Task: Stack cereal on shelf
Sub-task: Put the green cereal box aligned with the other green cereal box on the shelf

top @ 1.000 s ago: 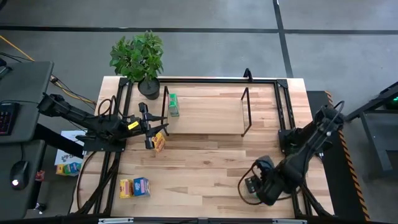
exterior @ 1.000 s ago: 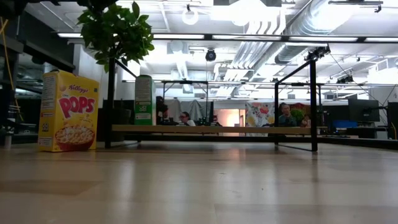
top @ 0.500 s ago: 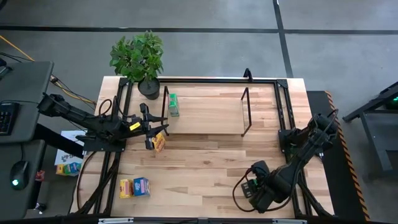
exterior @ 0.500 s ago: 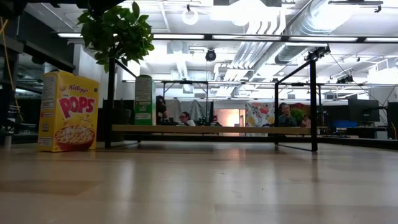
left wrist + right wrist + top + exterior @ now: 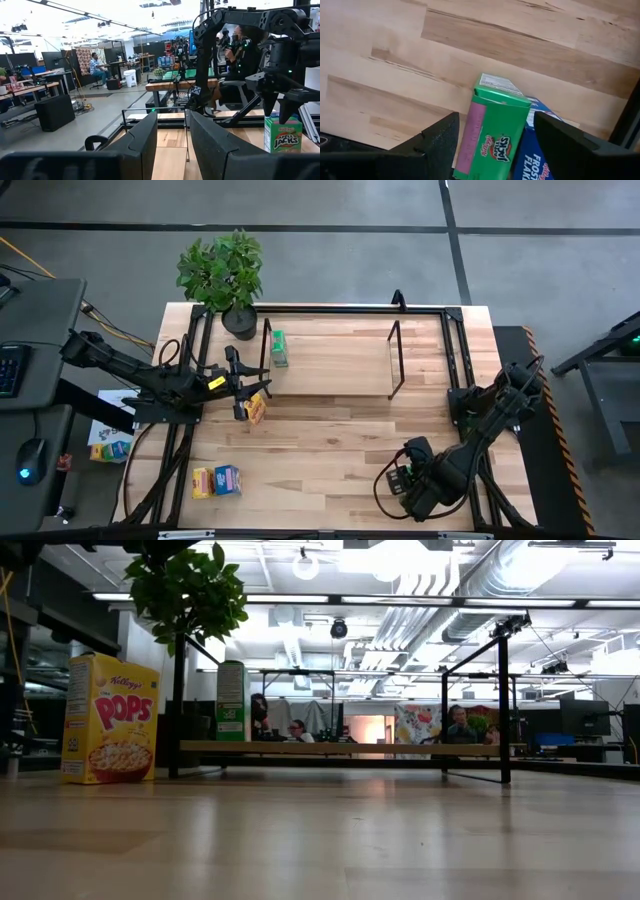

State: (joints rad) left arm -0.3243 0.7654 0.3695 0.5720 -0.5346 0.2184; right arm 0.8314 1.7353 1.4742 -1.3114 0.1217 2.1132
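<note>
Two right fingers (image 5: pixel 437 145) flank a green cereal box (image 5: pixel 492 132).

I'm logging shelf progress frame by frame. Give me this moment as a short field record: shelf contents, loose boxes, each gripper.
shelf: one green box standing at its left end
left gripper: beside the shelf's left end, well above a yellow box standing on the table; empty
right gripper: open, low at the table's near right, around a second green box that has a blue box beside it
loose pair: yellow and blue boxes, near left of the table
plant: far left corner
</note>
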